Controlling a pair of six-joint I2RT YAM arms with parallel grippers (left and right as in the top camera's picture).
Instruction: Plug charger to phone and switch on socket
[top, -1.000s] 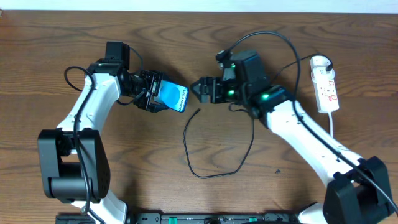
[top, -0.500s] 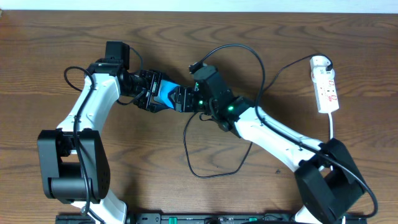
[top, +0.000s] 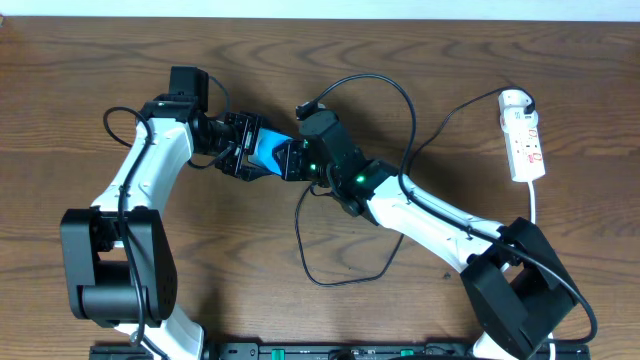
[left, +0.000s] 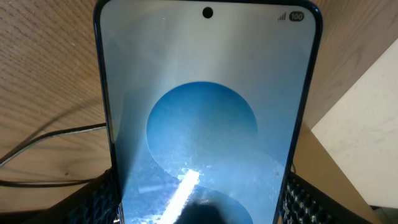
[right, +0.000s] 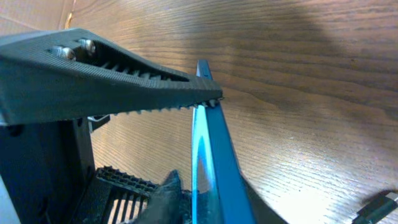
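Observation:
The phone (top: 268, 152), blue-screened, is held off the table between both grippers. My left gripper (top: 256, 150) is shut on its left end, with the ribbed fingers (left: 93, 199) on its two long edges (left: 202, 118). My right gripper (top: 292, 160) is shut on its right end. In the right wrist view the phone (right: 214, 155) shows edge-on, a dark finger (right: 168, 193) pressed to its screen side. The charger (top: 303, 240) lies loose in a loop on the table below them, its plug tip (right: 376, 207) near the phone. The socket (top: 524, 135) lies at the far right.
The socket's thick white cord (top: 535, 200) runs down along the right edge of the table. The right arm's own black lead arches above the arm (top: 400, 95). The wooden table (top: 200, 290) extends to the front left.
My right arm has swung left to the phone's free end and its jaws have closed there. The left gripper and the phone have stayed where they were.

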